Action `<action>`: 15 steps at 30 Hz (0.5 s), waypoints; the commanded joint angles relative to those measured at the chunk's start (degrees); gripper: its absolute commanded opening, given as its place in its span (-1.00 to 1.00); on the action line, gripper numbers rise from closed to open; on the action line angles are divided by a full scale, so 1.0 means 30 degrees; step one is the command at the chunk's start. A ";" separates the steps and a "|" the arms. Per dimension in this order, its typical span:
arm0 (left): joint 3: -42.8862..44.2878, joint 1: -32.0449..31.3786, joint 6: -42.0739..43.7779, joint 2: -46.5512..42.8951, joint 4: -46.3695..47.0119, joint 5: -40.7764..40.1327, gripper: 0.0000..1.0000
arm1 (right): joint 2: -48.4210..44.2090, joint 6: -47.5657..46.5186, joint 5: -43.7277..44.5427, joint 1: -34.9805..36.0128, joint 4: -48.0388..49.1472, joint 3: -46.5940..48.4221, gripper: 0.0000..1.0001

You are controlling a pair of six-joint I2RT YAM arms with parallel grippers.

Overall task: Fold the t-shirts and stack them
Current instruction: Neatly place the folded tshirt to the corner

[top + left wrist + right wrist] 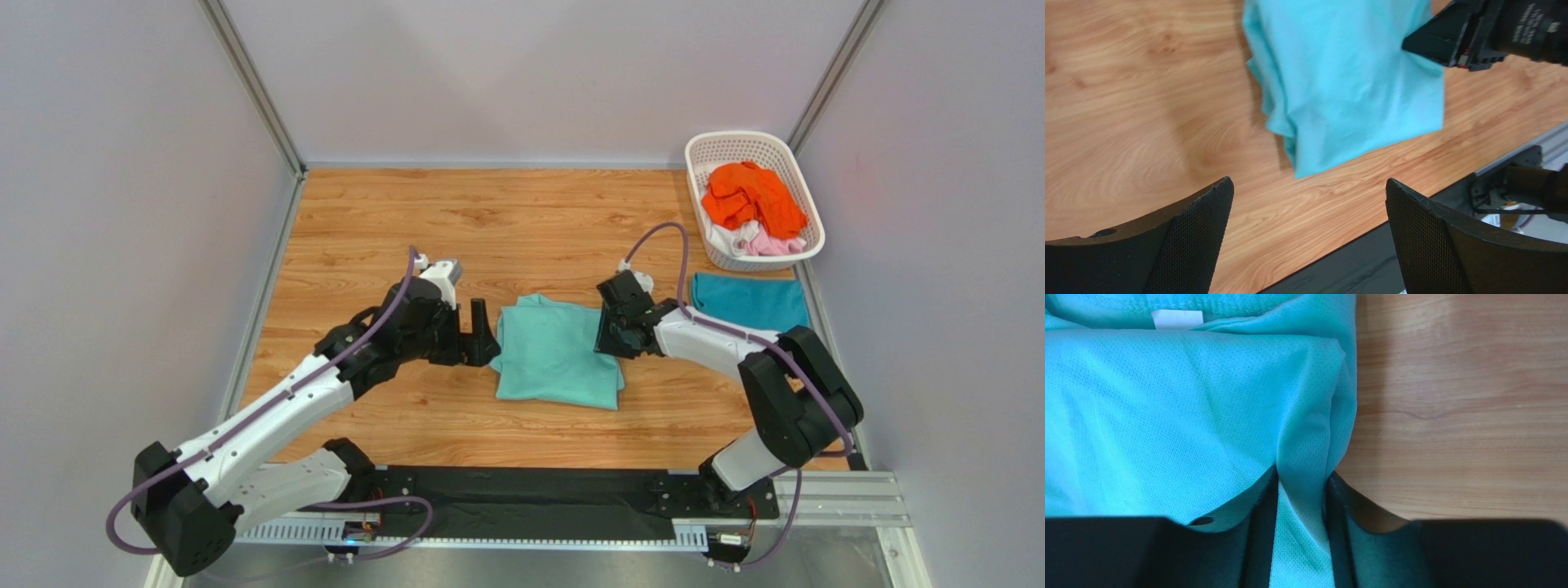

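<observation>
while right tool [1301,485] clamps edge of mint tee [558,355], long axis runs left-right; left tool [1308,190] spread apart alongside.

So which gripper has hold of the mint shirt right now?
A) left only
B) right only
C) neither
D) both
B: the right wrist view shows a fold of the mint shirt pinched in the right gripper, while the left gripper hangs open over the table beside it.
</observation>
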 commanded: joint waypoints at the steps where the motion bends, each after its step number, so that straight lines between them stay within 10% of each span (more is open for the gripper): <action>1: -0.0557 0.0145 -0.0425 -0.1326 -0.1878 -0.1982 0.99 | 0.1513 -0.0044 0.1712 0.0732 -0.1607 0.0052 -0.53; 8: -0.1086 0.0262 -0.0426 -0.2414 -0.3197 -0.3242 0.99 | 0.0901 -0.2062 0.4751 0.0997 -0.3624 0.0990 -0.99; 15: -0.1028 0.0292 -0.0250 -0.2240 -0.2963 -0.3243 0.99 | -0.1707 -0.5694 0.5777 -0.0849 -0.5239 0.1692 -1.00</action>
